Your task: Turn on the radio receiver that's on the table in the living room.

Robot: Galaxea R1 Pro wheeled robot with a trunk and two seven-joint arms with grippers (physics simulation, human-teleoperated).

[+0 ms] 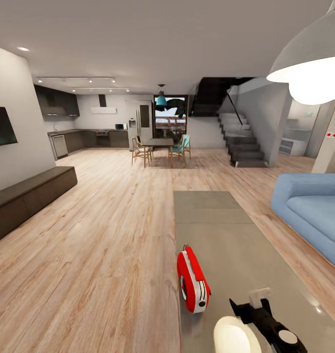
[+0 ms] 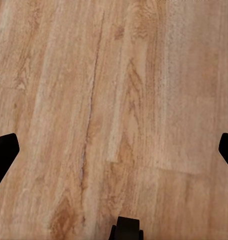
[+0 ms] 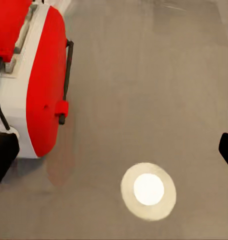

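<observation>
Right gripper near the radio, contact not yet made.

Head view: we see the radio [image 1: 192,280] standing at the table's [image 1: 211,215] left edge, right gripper [image 1: 255,306] just beside it; a sideways push could tip it onto the floor [image 1: 89,245]. Left wrist view: the left gripper [image 2: 114,150], fingers wide, hangs over floor. Right wrist view: fingers [image 3: 4,155] wide, one near the radio; its handle could snag.
</observation>
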